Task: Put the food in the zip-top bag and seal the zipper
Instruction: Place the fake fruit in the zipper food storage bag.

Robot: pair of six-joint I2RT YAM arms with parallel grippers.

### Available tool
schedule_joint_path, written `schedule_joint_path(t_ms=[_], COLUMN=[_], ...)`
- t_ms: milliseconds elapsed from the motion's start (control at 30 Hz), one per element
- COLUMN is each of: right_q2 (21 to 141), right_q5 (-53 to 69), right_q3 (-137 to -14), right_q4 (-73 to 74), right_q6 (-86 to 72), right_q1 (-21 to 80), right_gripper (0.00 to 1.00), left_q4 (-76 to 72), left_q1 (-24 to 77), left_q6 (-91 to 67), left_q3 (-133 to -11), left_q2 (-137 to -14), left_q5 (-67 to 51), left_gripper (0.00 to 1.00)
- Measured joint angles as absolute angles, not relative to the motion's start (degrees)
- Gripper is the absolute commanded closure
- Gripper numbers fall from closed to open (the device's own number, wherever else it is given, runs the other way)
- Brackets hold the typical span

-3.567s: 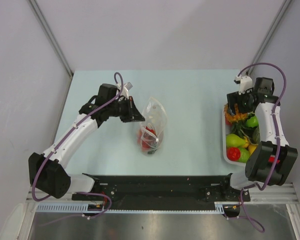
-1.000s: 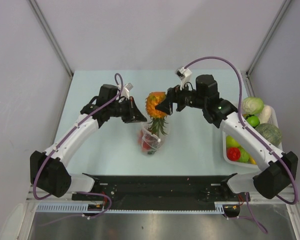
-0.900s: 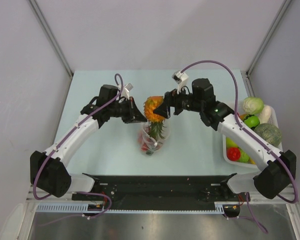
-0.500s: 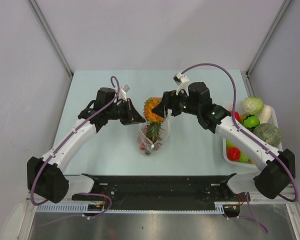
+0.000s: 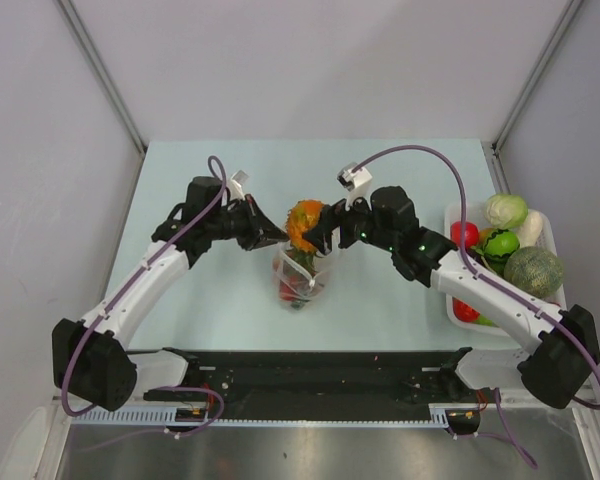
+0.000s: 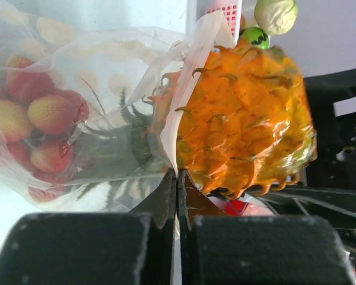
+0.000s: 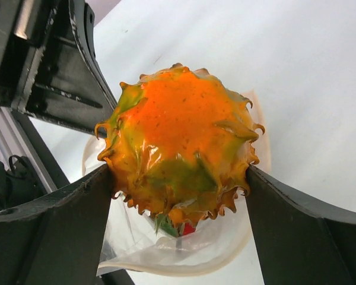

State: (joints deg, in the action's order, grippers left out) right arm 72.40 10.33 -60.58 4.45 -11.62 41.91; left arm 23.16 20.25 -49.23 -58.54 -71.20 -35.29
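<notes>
Item: orange ruffled piece (image 7: 181, 133). You are holding it between the wide-spread fingers of your right gripper (image 7: 178, 178), at the mouth of the zip-top bag (image 6: 65, 65), with its green leaves inside. Your left gripper (image 6: 177, 181) is pinching the bag's rim, fingers tight together. Risk: the bulky fruit may be catching the rim, tugging the film loose or toppling the bag.

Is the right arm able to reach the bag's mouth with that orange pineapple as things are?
Probably yes: the left tool pinches the rim of the bag, holding its mouth open, and the pineapple in the right tool has its leaves inside already.
</notes>
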Motion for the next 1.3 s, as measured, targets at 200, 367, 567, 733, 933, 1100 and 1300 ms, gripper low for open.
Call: schedule_joint_path(t_ms=[200,367,567,733,933,1100,1300], right_q2=[72.60,74.48,74.06,72.31,76.20,82.76,93.73], right_q5=[12.16,17.87,25.08,31.46,37.63,40.07,41.08], right_q3=[-59.81,-60.07,-60.88,-61.63,-67.13,-71.20,-77.34], right_q4=[5.21,8.01,13.23,16.19,22.20,29.15,37.54], right_q6=[-12.88,-14.63,-14.94,-13.85,-8.29,-3.49,-2.98], right_q1=[41.80,38.92,33.71,33.67,37.34,37.80,36.60], right_gripper=[1.00,1.00,1.00,1.00,1.00,1.00,1.00], left_q4=[23.24,23.35,23.22,23.22,23.81,25.15,25.02], left_q1=[19.81,19.68,19.68,19.92,21.82,22.17,23.49], left_q6=[-50.48,-49.30,-46.96,-44.75,-41.30,-38.52,-36.73], left_q3=[-58.19,-58.06,-58.06,-58.06,-58.22,-58.28,-58.39], left_q2=[-70.11,-69.08,-67.68,-67.31,-67.31,-67.31,-66.30], left_q5=[-34.59,-32.91,-31.59,-31.53,-30.70,-28.25,-28.45], left_gripper=[1.00,1.00,1.00,1.00,1.00,1.00,1.00])
